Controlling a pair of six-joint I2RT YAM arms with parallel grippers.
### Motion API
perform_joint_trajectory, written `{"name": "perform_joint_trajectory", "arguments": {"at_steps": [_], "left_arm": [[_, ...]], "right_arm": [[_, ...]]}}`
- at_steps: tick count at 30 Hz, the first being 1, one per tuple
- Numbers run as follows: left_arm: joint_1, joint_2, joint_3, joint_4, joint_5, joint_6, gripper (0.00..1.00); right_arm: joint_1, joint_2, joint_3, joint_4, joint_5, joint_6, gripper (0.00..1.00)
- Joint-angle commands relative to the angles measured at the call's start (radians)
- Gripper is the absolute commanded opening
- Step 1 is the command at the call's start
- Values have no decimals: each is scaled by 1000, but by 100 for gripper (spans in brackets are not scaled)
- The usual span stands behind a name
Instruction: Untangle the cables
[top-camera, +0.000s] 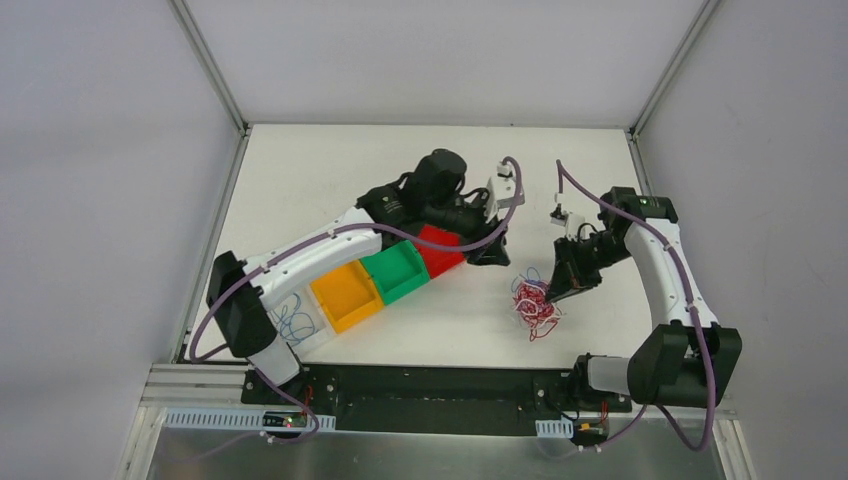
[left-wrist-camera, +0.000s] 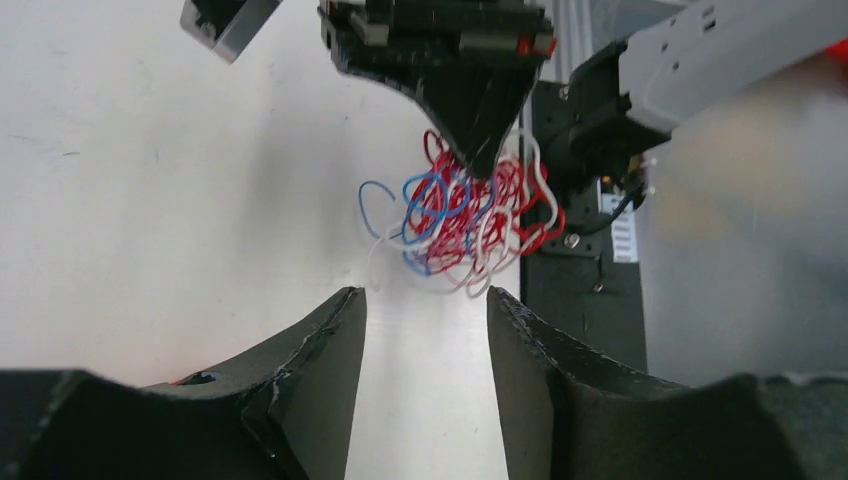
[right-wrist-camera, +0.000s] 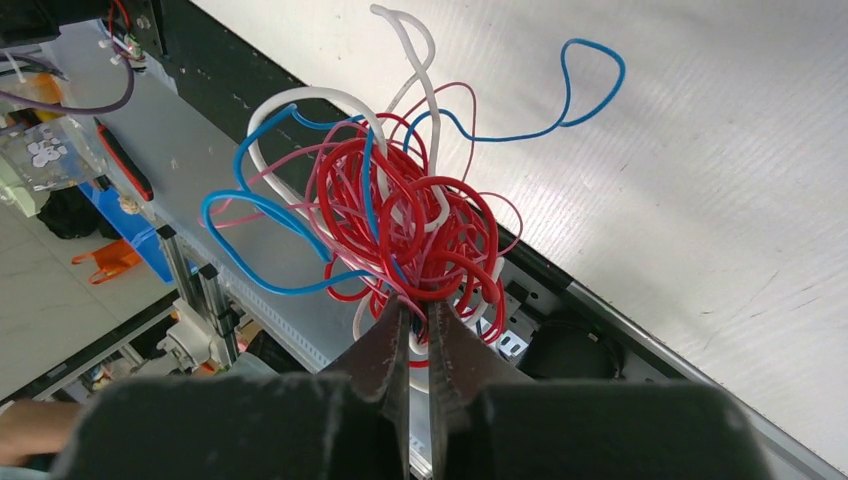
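The cables (top-camera: 534, 305) are one tangled clump of thin red, blue and white wires, right of the table's middle. My right gripper (top-camera: 553, 292) is shut on the clump's top and holds it lifted; in the right wrist view the cables (right-wrist-camera: 400, 215) bunch just beyond its closed fingertips (right-wrist-camera: 417, 303). My left gripper (top-camera: 492, 255) is open and empty, a short way to the upper left of the clump. In the left wrist view the cables (left-wrist-camera: 465, 215) hang beyond its spread fingers (left-wrist-camera: 345, 325), under the right gripper (left-wrist-camera: 480, 160).
A row of bins lies under the left arm: red (top-camera: 441, 250), green (top-camera: 397, 273), yellow (top-camera: 346, 296) and a white one holding a blue wire (top-camera: 294, 322). The black base rail (top-camera: 440, 385) runs along the near edge.
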Motion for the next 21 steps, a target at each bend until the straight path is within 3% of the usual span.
{"name": "perform_joint_trajectory", "arguments": {"at_steps": [1, 8, 21], "left_arm": [[-17, 87, 91, 131, -13, -280, 50], [-16, 169, 78, 181, -28, -540, 53], [-20, 278, 148, 191, 8, -593, 48]], "right_arm": [[37, -60, 15, 57, 29, 129, 0], [37, -55, 28, 73, 28, 155, 0], [55, -33, 66, 83, 6, 177, 0]]}}
